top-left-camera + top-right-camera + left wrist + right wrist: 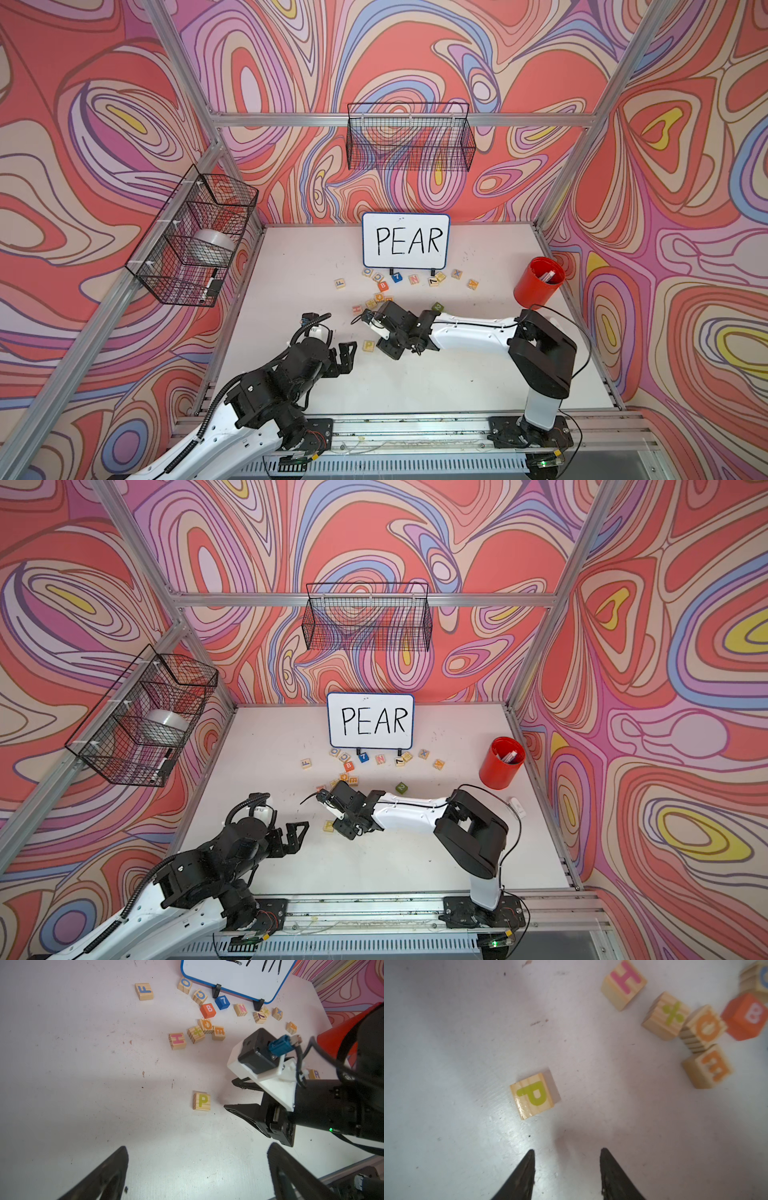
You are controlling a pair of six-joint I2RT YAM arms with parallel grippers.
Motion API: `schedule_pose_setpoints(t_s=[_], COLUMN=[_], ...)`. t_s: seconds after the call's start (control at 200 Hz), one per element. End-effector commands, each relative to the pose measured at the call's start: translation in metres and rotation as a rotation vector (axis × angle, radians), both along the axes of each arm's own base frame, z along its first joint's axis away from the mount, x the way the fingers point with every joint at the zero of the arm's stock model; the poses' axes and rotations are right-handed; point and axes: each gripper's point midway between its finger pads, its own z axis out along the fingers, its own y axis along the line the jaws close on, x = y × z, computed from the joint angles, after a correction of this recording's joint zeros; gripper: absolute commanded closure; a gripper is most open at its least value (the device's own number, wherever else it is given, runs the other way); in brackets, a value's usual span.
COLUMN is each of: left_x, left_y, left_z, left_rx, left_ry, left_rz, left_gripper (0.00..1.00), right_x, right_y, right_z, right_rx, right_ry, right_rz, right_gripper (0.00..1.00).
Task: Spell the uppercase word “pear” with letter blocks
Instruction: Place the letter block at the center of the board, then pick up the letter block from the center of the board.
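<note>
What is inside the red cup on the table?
A white marker-like stick with red markings leans inside the red cup. The cup's wall hides the stick's lower end and the cup's bottom.

Fourteen pale-wood printed cubes [201,1101], three solid painted cubes [208,1010], one white board [406,241], one red cup [536,286], two black wire baskets [409,141]

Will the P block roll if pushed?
Probably not: the P block is a flat-sided cube resting on the table, so it should slide. Its wood grain suggests stiff and light; the glossy top may be slippery.
</note>
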Motion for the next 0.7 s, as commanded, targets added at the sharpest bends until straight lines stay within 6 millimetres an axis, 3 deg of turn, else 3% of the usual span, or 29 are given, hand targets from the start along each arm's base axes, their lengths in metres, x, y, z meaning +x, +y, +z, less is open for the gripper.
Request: schedule_pose_setpoints(t_s=[0.0,0.195,0.481,0.596,0.696], left_x=[0.006,0.021,0.059,0.072,0.083], left_y=[-0.005,-0.010,-0.053,-0.067,-0.072], left_z=[0.024,0.044,0.053,0.046,0.042], left_rx=[-0.020,-0.007,0.026,0.070,0.105], left_ry=[-0.067,-0.151,-0.229,-0.204,-0.189], left_rz=[-0.018,-0.010,-0.071,-0.075,-0.055], left_gripper=[0.00,0.00,0.00,0.00,0.00], right_x=[0.032,0.077,0.102,0.105,0.107], right_y=[-0.014,-0.063,-0.133,-0.148,-0.148], right_z=[0.036,0.061,0.058,0.052,0.044], right_rx=[0.097,0.138,0.162,0.232,0.253], right_ry=[-0.092,-0.220,-0.173,-0.101,-0.028], right_rz=[-0.217,-0.595,-0.985,-1.042,-1.052], right_gripper=[0.45,0.38,0.35,0.35,0.35])
